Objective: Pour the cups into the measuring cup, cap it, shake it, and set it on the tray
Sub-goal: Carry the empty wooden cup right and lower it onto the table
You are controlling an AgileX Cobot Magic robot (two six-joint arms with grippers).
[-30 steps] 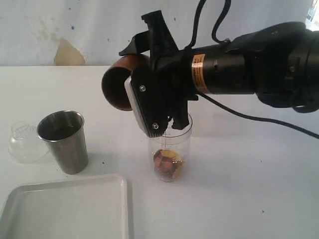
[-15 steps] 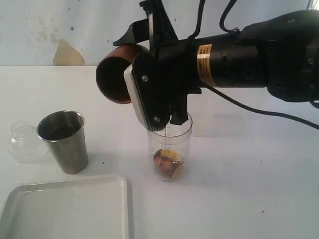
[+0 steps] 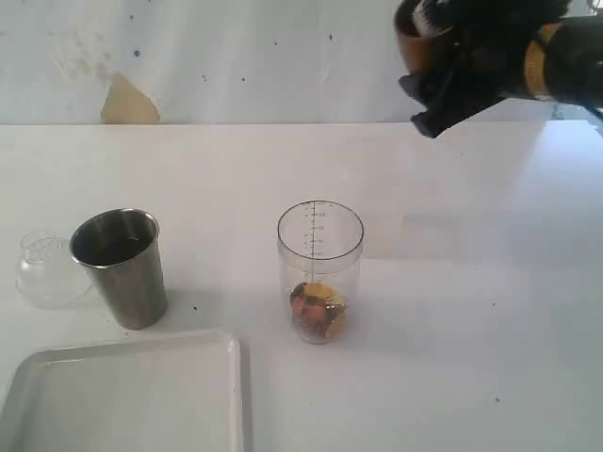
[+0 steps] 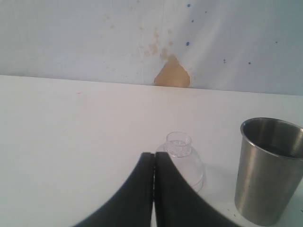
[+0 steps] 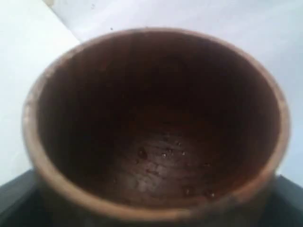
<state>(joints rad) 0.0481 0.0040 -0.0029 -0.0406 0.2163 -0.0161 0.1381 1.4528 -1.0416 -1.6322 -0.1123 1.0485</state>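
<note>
As the wooden cup (image 5: 156,123) looks emptied, right pincer (image 3: 438,71) holds it away from the measuring cup (image 3: 320,268); left pincer (image 4: 154,158) closed.

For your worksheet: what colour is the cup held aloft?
Reddish brown; the cup shows best in right wrist view.
</note>
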